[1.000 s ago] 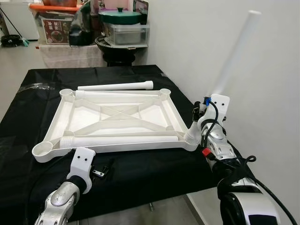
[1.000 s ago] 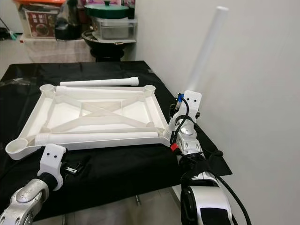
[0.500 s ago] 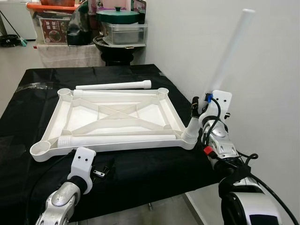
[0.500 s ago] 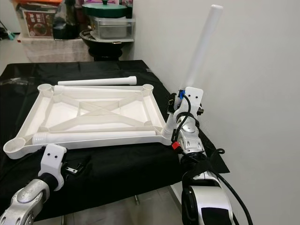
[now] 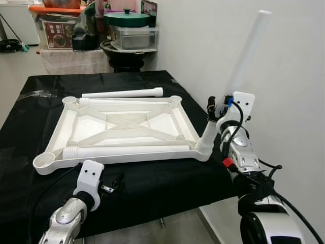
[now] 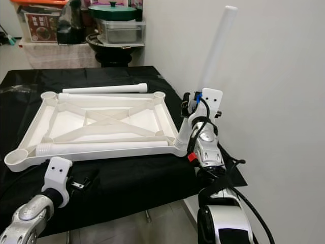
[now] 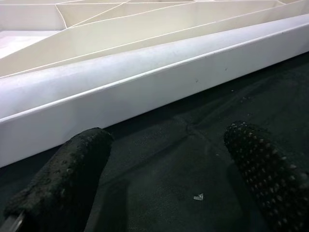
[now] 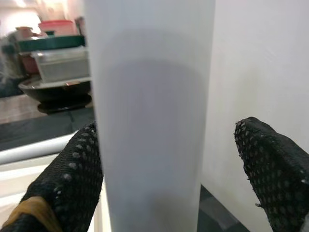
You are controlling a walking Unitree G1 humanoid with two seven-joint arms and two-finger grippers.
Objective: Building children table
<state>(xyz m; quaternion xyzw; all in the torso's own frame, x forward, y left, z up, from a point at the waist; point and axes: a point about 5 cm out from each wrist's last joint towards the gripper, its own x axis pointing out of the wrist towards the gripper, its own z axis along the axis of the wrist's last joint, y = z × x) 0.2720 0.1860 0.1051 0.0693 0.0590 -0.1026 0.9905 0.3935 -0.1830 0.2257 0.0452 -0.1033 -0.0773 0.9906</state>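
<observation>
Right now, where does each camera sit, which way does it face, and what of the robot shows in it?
Left and right eye views: on the head, looking forward and down at the upturned white tabletop on the black cloth; both silver arms show.
Left wrist view: along the open left gripper, low before the tabletop's near edge; both fingers show.
Right wrist view: along the right gripper, whose fingers flank the upright leg.
Shared: eye views and right wrist view show that leg.

Two head cameras look forward and down from above the near edge of a black-draped table [image 5: 147, 183], sharing the white tabletop frame [image 5: 127, 127] and both arms. The left wrist camera sits low and close, facing the frame's side rail [image 7: 145, 82]. The right wrist camera looks from very near at an upright white leg [image 8: 149, 121].
</observation>
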